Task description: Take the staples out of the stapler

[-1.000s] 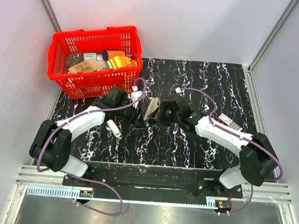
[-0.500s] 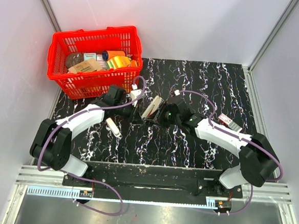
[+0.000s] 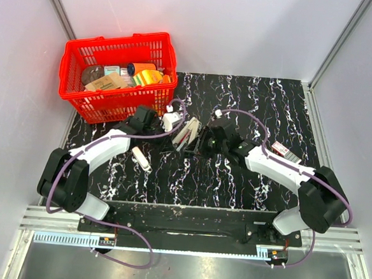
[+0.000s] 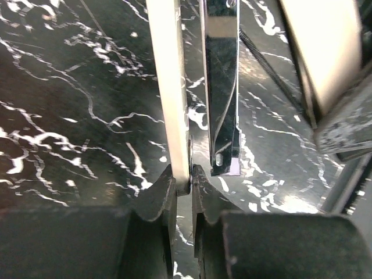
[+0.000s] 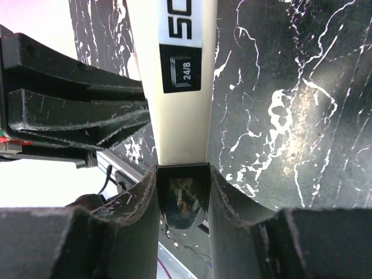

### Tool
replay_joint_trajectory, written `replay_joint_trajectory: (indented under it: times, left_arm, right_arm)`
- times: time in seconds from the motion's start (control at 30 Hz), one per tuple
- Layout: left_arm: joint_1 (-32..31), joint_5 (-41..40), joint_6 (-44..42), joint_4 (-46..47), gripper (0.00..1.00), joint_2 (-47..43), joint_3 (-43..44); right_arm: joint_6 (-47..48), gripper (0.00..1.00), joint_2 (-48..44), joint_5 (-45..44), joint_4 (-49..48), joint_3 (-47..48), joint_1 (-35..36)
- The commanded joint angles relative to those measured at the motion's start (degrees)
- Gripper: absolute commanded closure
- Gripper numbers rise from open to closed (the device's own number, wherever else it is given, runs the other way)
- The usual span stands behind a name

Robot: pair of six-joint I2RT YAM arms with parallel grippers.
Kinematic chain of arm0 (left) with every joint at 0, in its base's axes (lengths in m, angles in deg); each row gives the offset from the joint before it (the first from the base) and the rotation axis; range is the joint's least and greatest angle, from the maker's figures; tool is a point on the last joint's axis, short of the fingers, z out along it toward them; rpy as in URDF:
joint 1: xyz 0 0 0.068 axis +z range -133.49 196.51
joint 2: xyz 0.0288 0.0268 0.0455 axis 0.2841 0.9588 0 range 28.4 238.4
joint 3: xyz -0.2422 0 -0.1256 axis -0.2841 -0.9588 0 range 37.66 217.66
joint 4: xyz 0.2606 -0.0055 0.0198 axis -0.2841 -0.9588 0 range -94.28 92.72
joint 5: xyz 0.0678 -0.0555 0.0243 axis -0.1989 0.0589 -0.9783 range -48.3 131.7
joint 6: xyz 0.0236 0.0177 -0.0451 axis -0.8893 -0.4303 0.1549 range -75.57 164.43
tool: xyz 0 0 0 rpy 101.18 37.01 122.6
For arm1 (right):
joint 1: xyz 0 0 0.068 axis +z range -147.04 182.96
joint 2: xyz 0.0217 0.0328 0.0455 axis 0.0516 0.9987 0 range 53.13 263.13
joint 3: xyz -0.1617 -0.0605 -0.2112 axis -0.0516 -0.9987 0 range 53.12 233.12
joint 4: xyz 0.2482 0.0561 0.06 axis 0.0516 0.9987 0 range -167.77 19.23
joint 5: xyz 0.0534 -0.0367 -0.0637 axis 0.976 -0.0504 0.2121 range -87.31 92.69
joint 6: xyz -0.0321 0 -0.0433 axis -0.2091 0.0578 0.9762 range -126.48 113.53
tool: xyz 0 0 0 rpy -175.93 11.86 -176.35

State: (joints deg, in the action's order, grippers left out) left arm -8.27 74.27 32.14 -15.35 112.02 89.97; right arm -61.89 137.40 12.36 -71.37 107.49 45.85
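Stapler (image 3: 185,135) splayed open btwn both arms; L hand (image 4: 182,181) clenched on its beige plate, R hand (image 5: 182,195) gripping its end.

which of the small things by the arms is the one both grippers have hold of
The stapler, clamped between the left gripper and the right gripper. The white stick and the red box lie loose, ungripped.

The stapler (image 3: 185,136) fills the gap between the left gripper (image 4: 183,185) and right gripper (image 5: 182,174). On the far side of the left fingers the red basket (image 3: 115,102) blocks the way, and a white stick (image 3: 141,159) lies on their near side. Beyond the right fingers there is bare table (image 3: 259,97). A small box (image 3: 281,150) sits well to the right of them.
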Motion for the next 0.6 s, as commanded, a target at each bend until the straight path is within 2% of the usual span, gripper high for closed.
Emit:
replay_joint_trajectory:
  times: [0.0,0.33,0.57]
  left_arm:
    - [-1.0,-10.3,-11.0,6.0,1.0,-3.8,-1.5]
    - [-4.7,-29.1,-24.8,19.5,1.0,-7.6,-9.7]
    - [-8.5,-40.6,-34.4,28.7,1.0,-6.6,-15.0]
  right_arm:
    - [9.2,1.0,-1.1,2.4,3.0,1.4,-3.7]
    - [27.0,1.0,1.9,2.4,6.2,2.6,-5.1]
    - [30.2,1.0,2.7,-1.8,7.1,2.1,-5.4]
